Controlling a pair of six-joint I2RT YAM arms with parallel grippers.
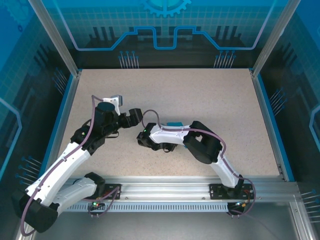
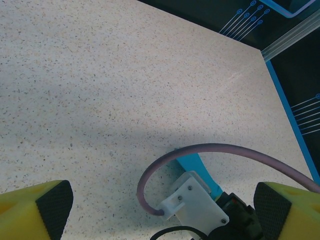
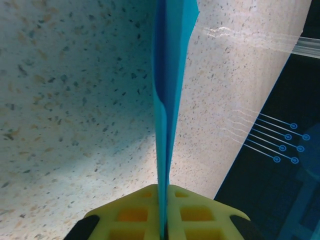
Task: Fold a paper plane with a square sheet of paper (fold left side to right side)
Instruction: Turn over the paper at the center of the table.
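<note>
Cyan paper plane (image 3: 167,100) is pinched edge-on in the right tool (image 3: 164,212), which is clamped tight on it and holding it over the bench (image 3: 75,100). Can't tell if it touches down. The left tool (image 2: 165,200) is spread wide with nothing in it, close to the right wrist. My take: lay the paper flat first and pin it with the left. Then sweep left over right slowly so the edges meet.

Matt paper, moulded plastic, speckled stone-look bench.
The thin cyan-blue folded paper (image 3: 170,75) is smooth and matt. The beige speckled bench top (image 1: 200,100) looks matt and finely grained. The right gripper (image 3: 164,195) has yellow moulded fingers (image 3: 200,212) with waffled recesses; the left gripper (image 2: 160,210) carries finely textured black rubbery pads (image 2: 55,200). White arm shells (image 1: 57,172) are glossy plastic; the near-edge rail (image 1: 165,184) is brushed metal.
</note>
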